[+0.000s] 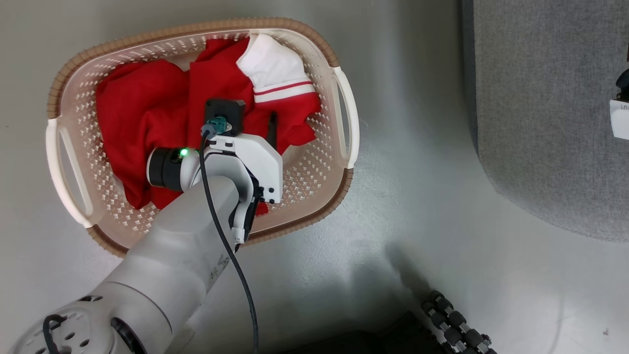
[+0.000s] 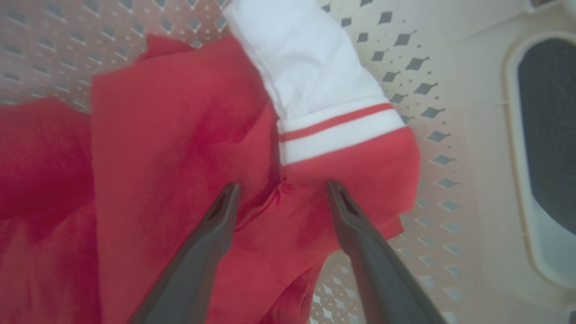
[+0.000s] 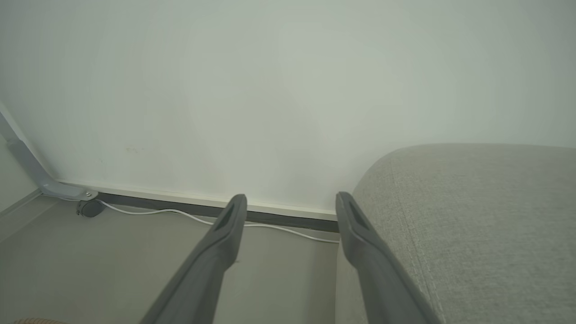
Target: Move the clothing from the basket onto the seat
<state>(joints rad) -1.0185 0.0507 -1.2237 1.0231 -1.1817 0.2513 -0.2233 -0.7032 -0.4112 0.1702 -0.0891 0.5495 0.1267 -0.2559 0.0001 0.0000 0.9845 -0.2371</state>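
1. Clothing [image 1: 162, 113] is all inside the basket [image 1: 196, 30]. The plain red garment [image 1: 130, 105] is on the left and the striped garment [image 1: 275, 69] with the white panel is far right; the two overlap mid-basket. Nothing is on the seat [image 1: 550, 123] yet, and it sits well apart on the right, across bare floor [image 1: 417, 196].
2. Left gripper [image 2: 281, 191] is down in the basket with its jaws wide apart, gripping nothing. The tips are at the red cloth just below the striped band, with a raised fold between them. They look to be in contact, but I can't be certain.
3. Right gripper [image 3: 291, 202] has its fingers spread and is empty. It points at the wall [image 3: 270, 90], just beside the seat edge.
4. The step in hand is likely the first grasp. To do it well, push the tips slightly deeper so the fold sits well between the fingers, then close fully. A shallow pinch on soft fabric may slip.
5. The garments overlap here, so both may come up together. Lift high enough that trailing cloth clears the basket rim before swinging right to the seat. Keep the tips off the perforated side.
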